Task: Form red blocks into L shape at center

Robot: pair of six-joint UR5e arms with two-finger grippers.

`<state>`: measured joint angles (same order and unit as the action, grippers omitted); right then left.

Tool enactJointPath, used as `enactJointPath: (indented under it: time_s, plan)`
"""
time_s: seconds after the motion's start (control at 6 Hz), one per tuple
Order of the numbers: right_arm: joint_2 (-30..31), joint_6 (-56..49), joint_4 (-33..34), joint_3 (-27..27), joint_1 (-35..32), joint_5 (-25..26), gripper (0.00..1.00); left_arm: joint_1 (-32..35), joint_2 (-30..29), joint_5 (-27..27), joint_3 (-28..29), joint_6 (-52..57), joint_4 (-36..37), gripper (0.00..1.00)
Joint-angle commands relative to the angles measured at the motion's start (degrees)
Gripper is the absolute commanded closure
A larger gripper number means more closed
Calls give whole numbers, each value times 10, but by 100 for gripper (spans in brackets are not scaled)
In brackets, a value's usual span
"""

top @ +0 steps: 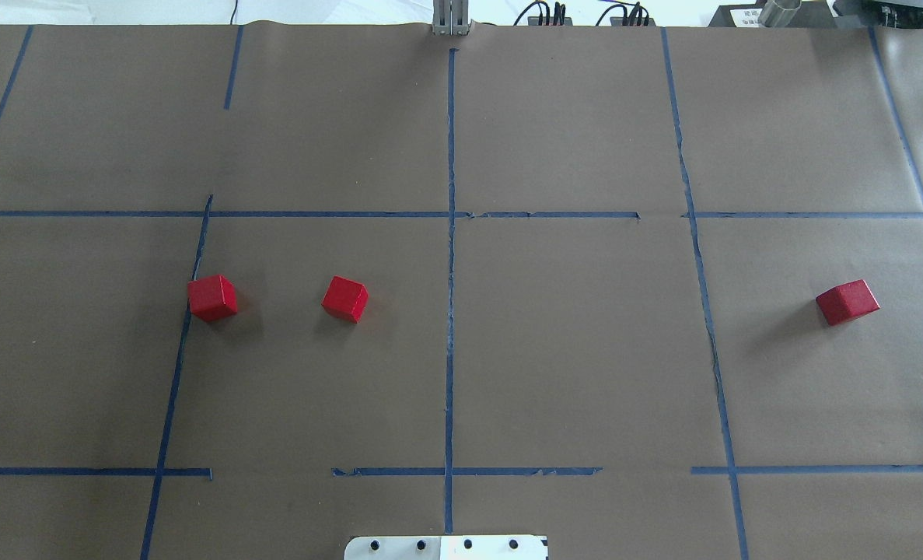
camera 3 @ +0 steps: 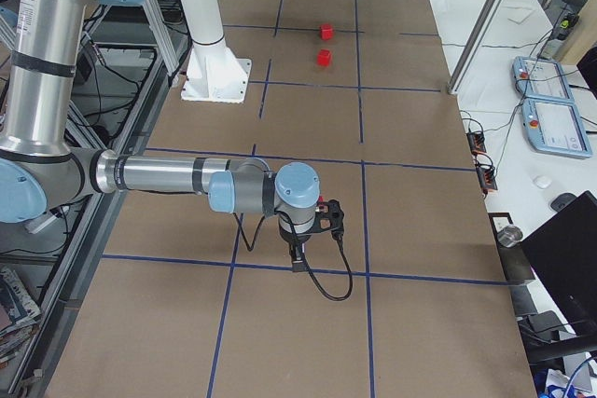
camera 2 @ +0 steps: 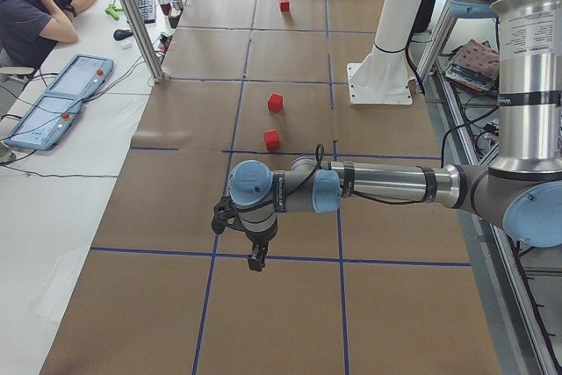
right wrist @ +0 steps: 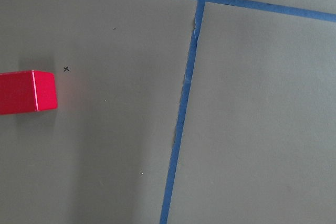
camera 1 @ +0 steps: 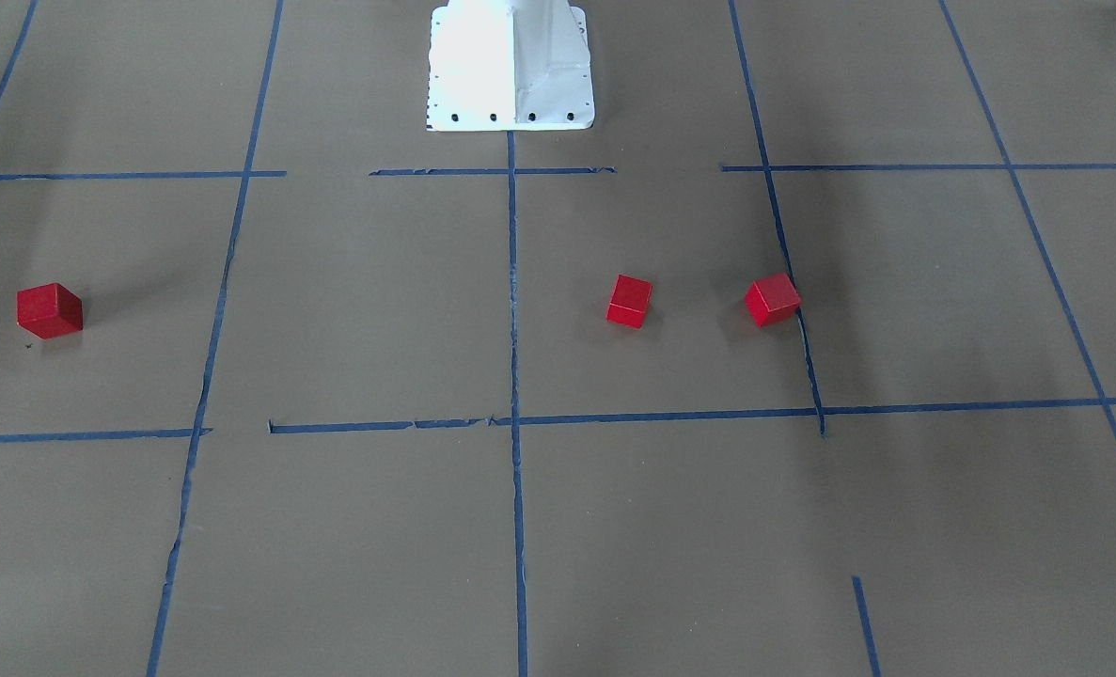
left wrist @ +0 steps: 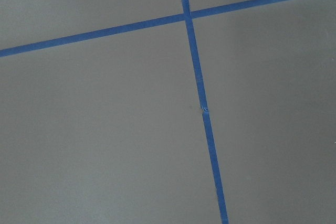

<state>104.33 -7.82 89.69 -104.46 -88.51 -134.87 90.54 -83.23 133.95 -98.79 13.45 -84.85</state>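
Front-facing view: three small bright red matte cubes lie apart, and no L is formed. The inner red cube [camera 1: 629,301] sits inside the brown paper-covered, blue-taped centre cell [camera 1: 379,301], on the robot's left of the long blue tape line [camera 1: 512,282] splitting it. The border red cube [camera 1: 772,299] touches the cell's edge tape. The outlying red cube [camera 1: 49,310] lies well apart in the neighbouring cell. Overhead view: no arm is over the cubes. Only the white metal base [top: 445,547] shows. Left side view: the left gripper [camera 2: 256,261] hangs over bare paper; finger spread cannot be told. Right side view: the right gripper [camera 3: 297,263] hangs likewise; spread cannot be told. Left wrist view: tape crossing only. Right wrist view: the outlying cube shows at the frame's left edge, so in my judgement this arm is stationed to fetch it.
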Motion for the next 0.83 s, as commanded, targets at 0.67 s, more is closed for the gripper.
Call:
enactJointPath:
  time_s: [0.67]
  plan:
    - [-70, 215, -141, -3, 190, 8, 0, -2, 3, 0, -4, 0, -10, 0]
